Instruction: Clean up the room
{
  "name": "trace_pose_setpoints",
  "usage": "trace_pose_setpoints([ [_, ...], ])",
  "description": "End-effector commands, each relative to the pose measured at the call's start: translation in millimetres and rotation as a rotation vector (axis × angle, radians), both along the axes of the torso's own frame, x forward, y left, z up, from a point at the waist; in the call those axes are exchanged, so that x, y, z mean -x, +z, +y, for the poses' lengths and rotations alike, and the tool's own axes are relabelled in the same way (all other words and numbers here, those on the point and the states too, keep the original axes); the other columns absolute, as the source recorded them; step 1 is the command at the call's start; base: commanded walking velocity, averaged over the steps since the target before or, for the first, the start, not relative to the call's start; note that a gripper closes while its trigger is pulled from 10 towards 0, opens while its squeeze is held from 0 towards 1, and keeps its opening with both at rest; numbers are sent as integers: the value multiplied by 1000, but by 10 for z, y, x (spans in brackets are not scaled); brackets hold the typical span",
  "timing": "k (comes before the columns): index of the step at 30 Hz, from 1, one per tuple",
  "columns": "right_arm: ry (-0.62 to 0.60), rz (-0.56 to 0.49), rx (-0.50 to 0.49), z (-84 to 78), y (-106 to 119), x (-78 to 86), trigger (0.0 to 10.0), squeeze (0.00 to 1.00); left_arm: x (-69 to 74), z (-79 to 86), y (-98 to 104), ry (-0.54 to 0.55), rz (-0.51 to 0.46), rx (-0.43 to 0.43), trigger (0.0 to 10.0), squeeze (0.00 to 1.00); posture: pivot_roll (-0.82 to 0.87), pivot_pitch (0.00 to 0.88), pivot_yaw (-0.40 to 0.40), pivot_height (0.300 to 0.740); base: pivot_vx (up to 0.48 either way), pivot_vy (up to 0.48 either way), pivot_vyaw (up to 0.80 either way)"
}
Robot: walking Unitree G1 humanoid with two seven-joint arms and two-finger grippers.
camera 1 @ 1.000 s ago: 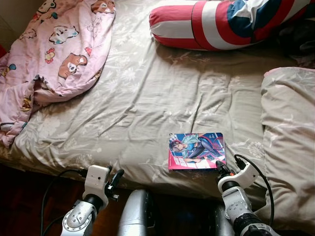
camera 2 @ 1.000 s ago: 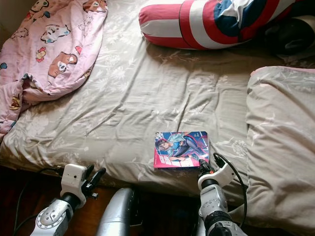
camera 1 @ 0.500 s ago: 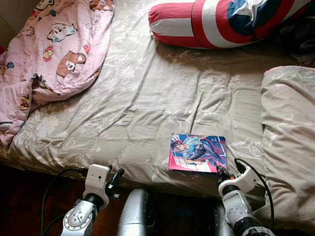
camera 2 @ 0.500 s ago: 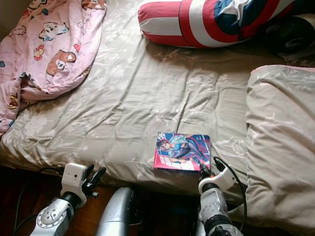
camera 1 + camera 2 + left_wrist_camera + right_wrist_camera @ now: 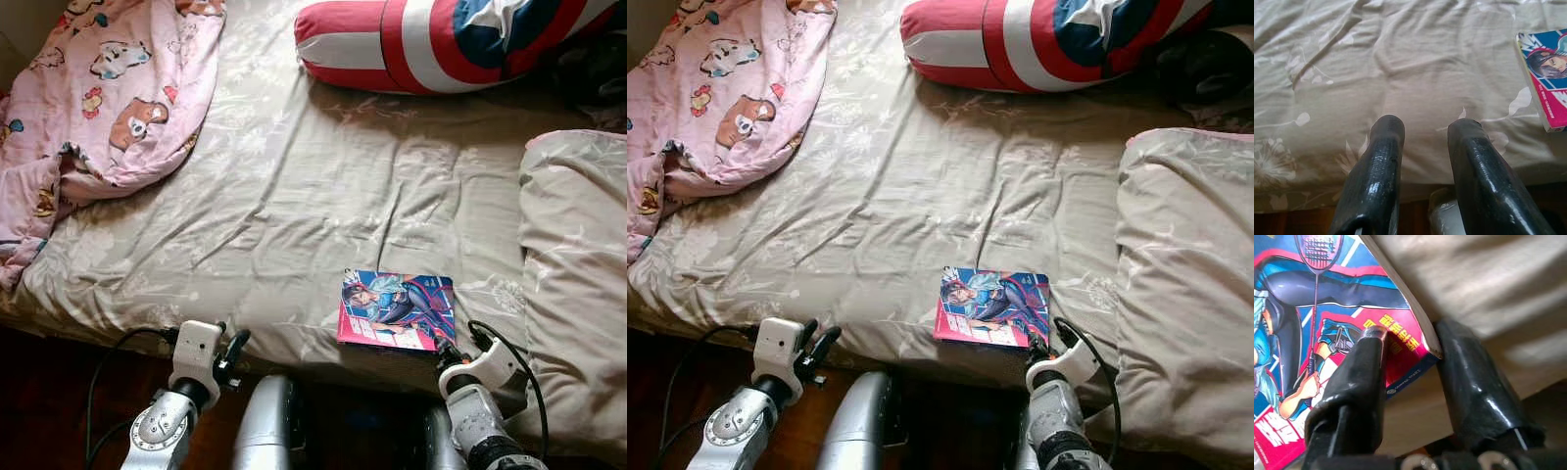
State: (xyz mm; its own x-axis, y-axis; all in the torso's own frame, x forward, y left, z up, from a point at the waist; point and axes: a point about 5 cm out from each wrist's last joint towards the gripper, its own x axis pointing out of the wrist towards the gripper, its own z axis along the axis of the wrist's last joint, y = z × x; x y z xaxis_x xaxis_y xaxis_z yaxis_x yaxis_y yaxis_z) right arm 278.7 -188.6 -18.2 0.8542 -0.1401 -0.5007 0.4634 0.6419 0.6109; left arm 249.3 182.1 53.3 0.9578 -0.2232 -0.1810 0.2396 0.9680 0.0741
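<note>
A book point(image 5: 396, 310) with a bright cartoon cover lies flat on the bed point(image 5: 294, 196), close to the bed's near edge. A tan pillow point(image 5: 578, 284) sits just beside the book on one side. A pink blanket point(image 5: 108, 98) is bunched up well away from the book, at the far corner. A red, white and blue cushion point(image 5: 441, 39) lies well apart from the book, at the far side of the bed.

The right pincer point(image 5: 1408, 345) is at the near corner of the book. Its two black fingers are spread, with one finger over the cover and the other past the book's edge on the sheet side. They sit around the corner but I cannot tell if they squeeze it yet.

The left pincer point(image 5: 1422, 129) is at the bed's near edge, well apart from the book. Its fingers are spread and hold nothing.

The book looks thin and light. The cover looks smooth and may be slippery. A thin book can bend and flop if held by one corner only. I think a better hold is further in along the edge, so more of the book is between the fingers. The soft bed will sink if the pincer pushes down.
</note>
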Motion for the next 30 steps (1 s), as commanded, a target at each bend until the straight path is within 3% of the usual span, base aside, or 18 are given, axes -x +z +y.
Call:
trace_pose_setpoints([
  [1,-17,79,-18,22,-142,152,10000,1000,54,50,-81,17,37,-19,10000,0,185,301,120,636,0,0,0],
  [14,-33,77,-30,50,-164,180,10000,1000,-8,14,-90,19,30,-13,10000,0,168,286,111,636,0,0,0],
  [23,-57,1,-38,18,-114,152,10000,1000,-88,-20,-82,16,17,-10,10000,0,142,259,100,636,0,0,0],
  [24,-57,-8,-33,8,-108,151,10000,882,-102,-32,-84,15,15,-8,10000,0,134,252,97,636,0,0,0],
  [26,-57,-11,-31,3,-106,151,10000,882,-110,-38,-86,14,15,-8,10000,0,132,249,96,636,0,0,0],
  [27,-59,-23,-25,-15,-101,156,10000,0,-126,-50,-84,13,12,-6,10000,0,124,241,93,636,0,0,0],
  [30,-69,-46,-22,-53,-95,171,10000,0,-158,-75,-83,10,8,-2,10000,0,113,229,91,636,0,0,0],
])
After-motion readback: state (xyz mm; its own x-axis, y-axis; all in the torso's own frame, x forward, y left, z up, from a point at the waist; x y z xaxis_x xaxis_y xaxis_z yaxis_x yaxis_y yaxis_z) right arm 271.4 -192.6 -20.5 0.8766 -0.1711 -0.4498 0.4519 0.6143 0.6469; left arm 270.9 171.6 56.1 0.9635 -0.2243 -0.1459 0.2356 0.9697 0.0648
